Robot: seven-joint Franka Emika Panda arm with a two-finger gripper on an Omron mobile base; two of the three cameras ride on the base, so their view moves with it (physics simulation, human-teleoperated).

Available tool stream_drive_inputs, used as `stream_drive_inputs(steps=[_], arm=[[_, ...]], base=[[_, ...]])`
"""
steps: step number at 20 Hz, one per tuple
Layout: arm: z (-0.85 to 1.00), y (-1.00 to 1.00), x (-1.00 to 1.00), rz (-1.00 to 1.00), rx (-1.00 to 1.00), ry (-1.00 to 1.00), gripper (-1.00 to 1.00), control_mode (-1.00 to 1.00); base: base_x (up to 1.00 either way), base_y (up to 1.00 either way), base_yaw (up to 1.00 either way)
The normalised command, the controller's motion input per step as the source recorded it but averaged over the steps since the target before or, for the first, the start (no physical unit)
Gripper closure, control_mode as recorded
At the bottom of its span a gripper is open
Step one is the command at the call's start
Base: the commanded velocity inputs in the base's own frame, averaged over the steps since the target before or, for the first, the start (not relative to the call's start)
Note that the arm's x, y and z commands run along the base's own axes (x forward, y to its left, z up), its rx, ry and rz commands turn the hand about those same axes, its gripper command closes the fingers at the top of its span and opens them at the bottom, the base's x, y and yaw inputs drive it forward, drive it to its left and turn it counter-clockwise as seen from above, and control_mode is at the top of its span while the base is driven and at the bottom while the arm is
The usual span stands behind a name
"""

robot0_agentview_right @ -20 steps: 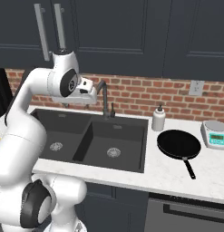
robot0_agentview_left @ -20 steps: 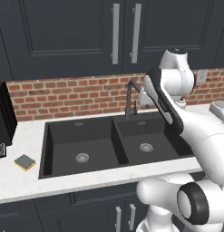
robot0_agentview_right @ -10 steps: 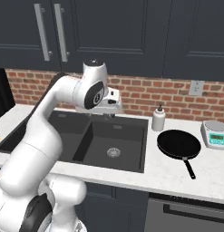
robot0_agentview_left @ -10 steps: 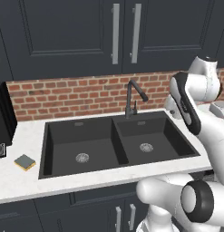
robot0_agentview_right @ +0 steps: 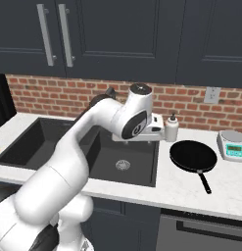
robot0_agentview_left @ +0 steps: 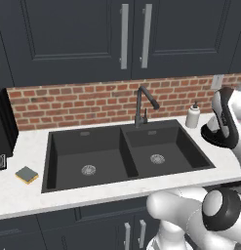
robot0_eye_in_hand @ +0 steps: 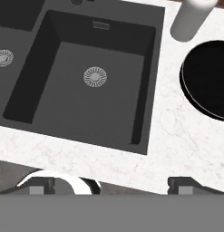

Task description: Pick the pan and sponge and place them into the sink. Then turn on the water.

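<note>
Over the last second the arm has been swung across the sink (robot0_agentview_right: pixel 24 142) from the left of the right base view toward its centre, and the wrist is now seen above the inner edge of the right basin, just short of the soap bottle (robot0_agentview_right: pixel 171 128). The base views have not shifted, so only the arm was moved.

The pincer (robot0_eye_in_hand: pixel 109 183) is held wide apart, its two dark tips at the bottom edge of the hand view, and nothing is gripped between them.

The pan (robot0_agentview_right: pixel 193 157) is found on the white surface (robot0_agentview_right: pixel 181 188) at centre right of the right base view, handle pointing toward the lower right; in the hand view its black disc is cut off by the right edge. The sponge (robot0_agentview_left: pixel 27 175) is left on the surface at the lower left of the left base view, beside the left basin. Both basins are bare, and no stream is seen at the faucet (robot0_agentview_left: pixel 143 103).

The swing is judged to be an approach to the pan, so no part of the task is yet done. How high the pincer stands over the surface cannot be told with confidence, though the hand itself is seen at the end of the arm.
</note>
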Motion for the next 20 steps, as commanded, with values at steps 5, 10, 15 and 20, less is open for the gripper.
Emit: stream_drive_inputs(steps=[5, 10, 15, 20], arm=[[-0.28, -0.94, -0.19, 0.04, 0.00, 0.00, -1.00, -1.00], [-0.19, -0.74, -0.04, 0.01, 0.00, 0.00, -1.00, -1.00], [-0.18, -0.61, 0.00, 0.00, 0.00, 0.01, -1.00, -1.00], [-0.19, -0.44, 0.00, 0.02, 0.00, 0.03, -1.00, -1.00]], base=[[0.00, 0.00, 0.00], [0.00, 0.00, 0.00], [0.00, 0.00, 0.00], [0.00, 0.00, 0.00]])
